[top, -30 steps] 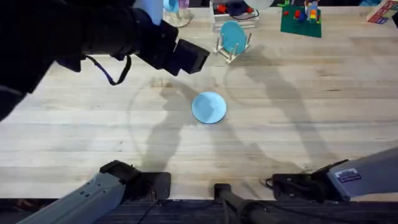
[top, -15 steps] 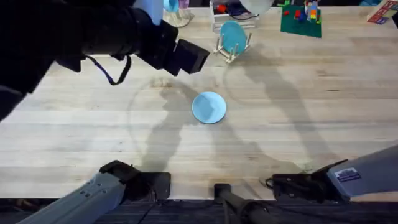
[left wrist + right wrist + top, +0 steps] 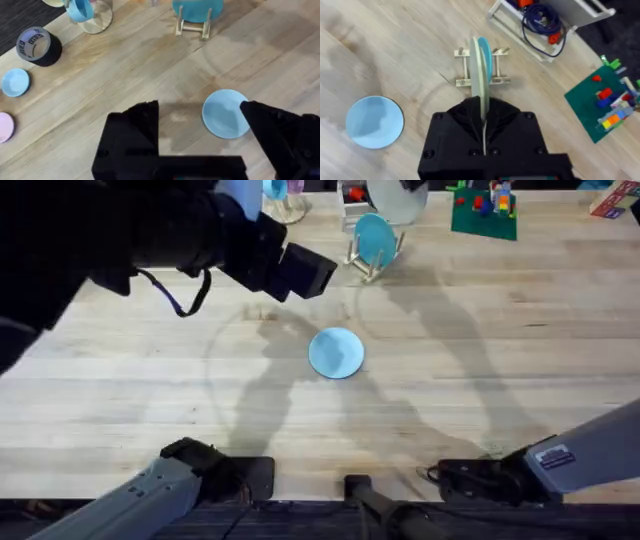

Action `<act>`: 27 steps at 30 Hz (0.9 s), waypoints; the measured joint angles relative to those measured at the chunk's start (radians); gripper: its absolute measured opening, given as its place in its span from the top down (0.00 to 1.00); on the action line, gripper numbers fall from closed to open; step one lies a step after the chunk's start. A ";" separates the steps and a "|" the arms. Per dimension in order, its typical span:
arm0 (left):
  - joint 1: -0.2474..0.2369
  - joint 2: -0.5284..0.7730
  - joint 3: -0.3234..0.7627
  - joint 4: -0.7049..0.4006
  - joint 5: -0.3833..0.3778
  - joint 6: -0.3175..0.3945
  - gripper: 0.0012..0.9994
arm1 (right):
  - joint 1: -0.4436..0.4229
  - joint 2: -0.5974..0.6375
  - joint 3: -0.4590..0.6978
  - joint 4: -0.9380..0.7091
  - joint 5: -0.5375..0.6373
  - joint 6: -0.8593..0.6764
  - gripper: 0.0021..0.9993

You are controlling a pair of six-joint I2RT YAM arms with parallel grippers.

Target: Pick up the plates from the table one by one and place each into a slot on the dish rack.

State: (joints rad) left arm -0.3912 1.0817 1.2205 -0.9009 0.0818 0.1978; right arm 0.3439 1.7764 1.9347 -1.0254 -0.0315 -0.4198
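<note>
Left arm (image 3: pixel 120 230): black housing, blurred, thin dark-blue cable looped under it. Left gripper (image 3: pixel 200 145): matte-black blocky fingers. Right gripper (image 3: pixel 484 131): black body, round screws at corners. Right base link (image 3: pixel 590 455): grey, white label with blue mark.

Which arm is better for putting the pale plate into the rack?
Right. The right gripper holds the pale plate edge-on just above the dish rack. The left gripper is open, off over the table.

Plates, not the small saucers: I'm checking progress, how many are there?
3. A light blue plate lies flat on the table; a blue plate stands in the dish rack; a pale plate is held edge-on by the right gripper.
</note>
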 joint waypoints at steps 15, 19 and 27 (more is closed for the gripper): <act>0.000 0.000 0.000 0.000 0.000 0.000 0.01 | 0.000 0.116 0.000 0.041 -0.007 0.000 0.97; 0.000 0.000 0.000 0.000 0.000 0.000 0.01 | 0.000 0.132 0.000 0.042 -0.009 0.000 0.97; 0.000 0.000 0.000 0.000 0.000 0.000 0.01 | 0.008 0.178 0.000 0.044 -0.010 0.000 0.97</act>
State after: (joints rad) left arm -0.3912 1.0817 1.2205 -0.9012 0.0818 0.1978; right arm 0.3524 1.9542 1.9347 -0.9810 -0.0418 -0.4198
